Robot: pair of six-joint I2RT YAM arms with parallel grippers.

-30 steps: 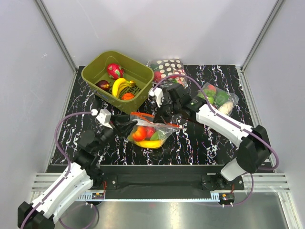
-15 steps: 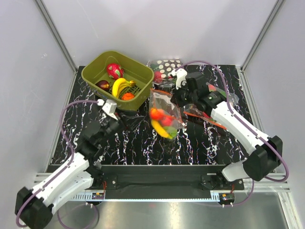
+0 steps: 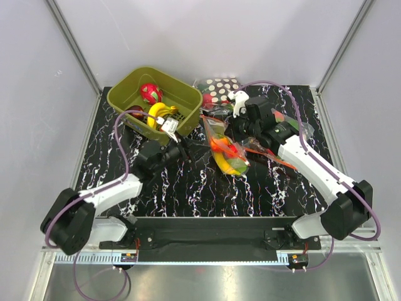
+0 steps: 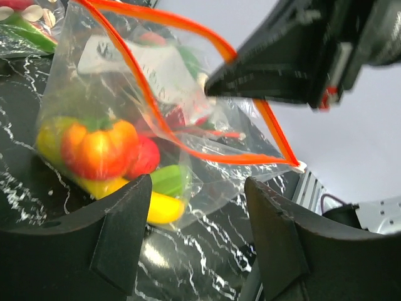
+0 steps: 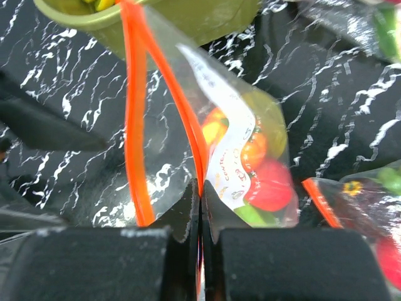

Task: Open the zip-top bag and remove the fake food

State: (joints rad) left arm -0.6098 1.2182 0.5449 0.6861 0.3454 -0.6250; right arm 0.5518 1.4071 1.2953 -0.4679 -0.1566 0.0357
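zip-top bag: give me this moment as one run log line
bag: mouth open, food inside | right fingers: shut on bag | left fingers: open, facing bag mouth

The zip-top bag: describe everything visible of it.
The zip-top bag is clear, crinkly plastic with an orange zip strip and a white label. Its mouth gapes open, one lip pinched by the shut right gripper. It hangs tilted, bottom seemingly on the table, holding the fake food: orange, red, green and yellow pieces.
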